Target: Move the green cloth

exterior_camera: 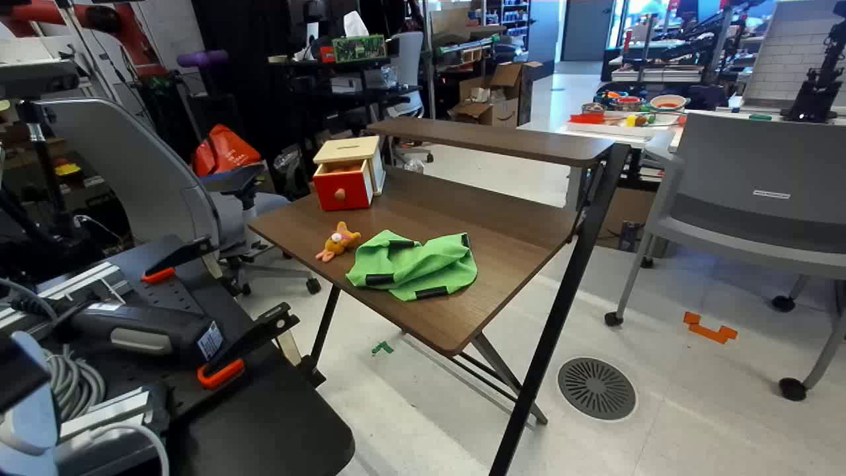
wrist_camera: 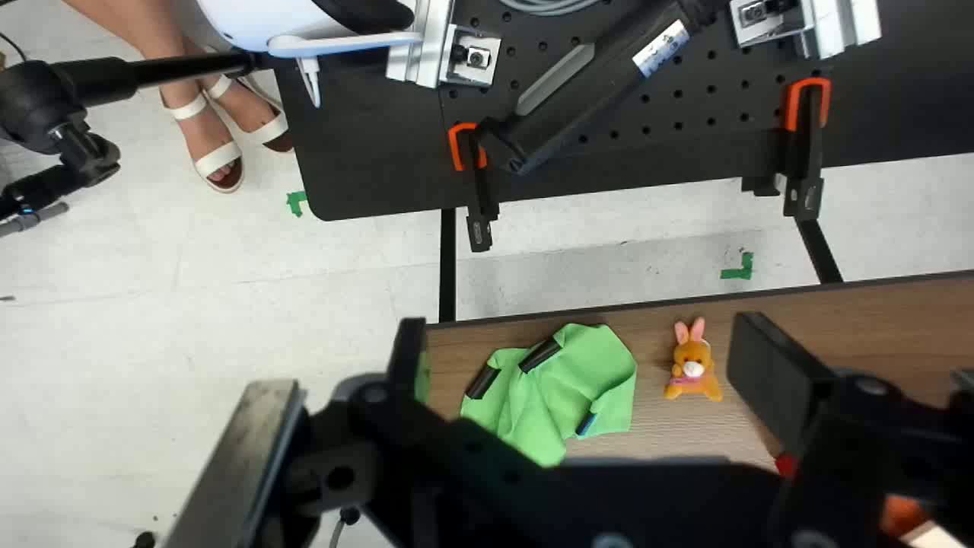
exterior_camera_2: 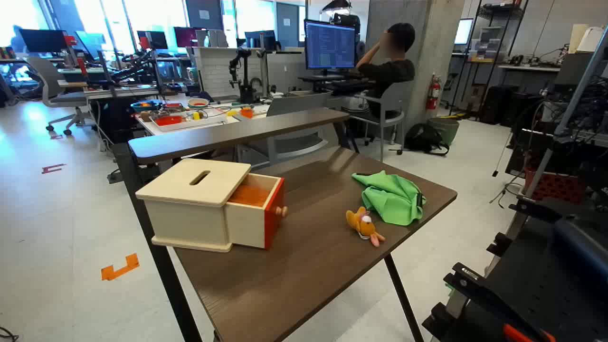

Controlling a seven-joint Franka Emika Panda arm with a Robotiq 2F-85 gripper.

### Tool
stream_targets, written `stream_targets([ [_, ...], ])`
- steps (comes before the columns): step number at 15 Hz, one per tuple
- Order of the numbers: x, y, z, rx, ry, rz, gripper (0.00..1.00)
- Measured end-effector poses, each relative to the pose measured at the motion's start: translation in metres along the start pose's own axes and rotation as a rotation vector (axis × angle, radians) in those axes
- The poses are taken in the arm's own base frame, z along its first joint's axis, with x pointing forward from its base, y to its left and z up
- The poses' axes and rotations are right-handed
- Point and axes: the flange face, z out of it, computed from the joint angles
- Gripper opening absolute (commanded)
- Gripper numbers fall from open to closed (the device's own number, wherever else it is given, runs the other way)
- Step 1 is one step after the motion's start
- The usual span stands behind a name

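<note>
The green cloth [wrist_camera: 555,388] lies crumpled on the brown table, with black strips on its edges. It also shows in both exterior views, near the table's edge [exterior_camera: 416,264] and beside the toy [exterior_camera_2: 392,197]. My gripper [wrist_camera: 590,361] shows only in the wrist view. Its two fingers are wide apart with nothing held between them. The cloth and the toy appear between the fingers, well beyond the tips. The gripper body covers the lower part of the wrist view and may hide a bit of the cloth. The arm is out of view in both exterior views.
An orange plush rabbit [wrist_camera: 692,361] lies right beside the cloth. A wooden box with a red-fronted drawer partly pulled out [exterior_camera_2: 209,204] stands on the table [exterior_camera_2: 294,280]. A raised shelf [exterior_camera: 489,140] runs along one side. A black bench with clamps [wrist_camera: 380,167] is alongside.
</note>
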Motion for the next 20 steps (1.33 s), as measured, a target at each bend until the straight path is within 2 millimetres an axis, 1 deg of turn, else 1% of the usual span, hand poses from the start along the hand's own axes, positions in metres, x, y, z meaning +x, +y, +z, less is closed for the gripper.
stream_targets([
  [3,-0.002,-0.001,0.007,0.001,-0.017,-0.002,1.0],
  [7,0.001,-0.002,0.007,-0.003,-0.012,0.015,1.0],
  [9,0.01,-0.005,0.012,-0.004,0.006,0.051,1.0],
  [11,0.025,-0.009,0.022,-0.003,0.029,0.095,1.0],
  [14,0.057,-0.018,0.048,0.004,0.054,0.157,1.0],
  [20,0.119,-0.028,0.123,0.032,0.005,0.227,1.0],
])
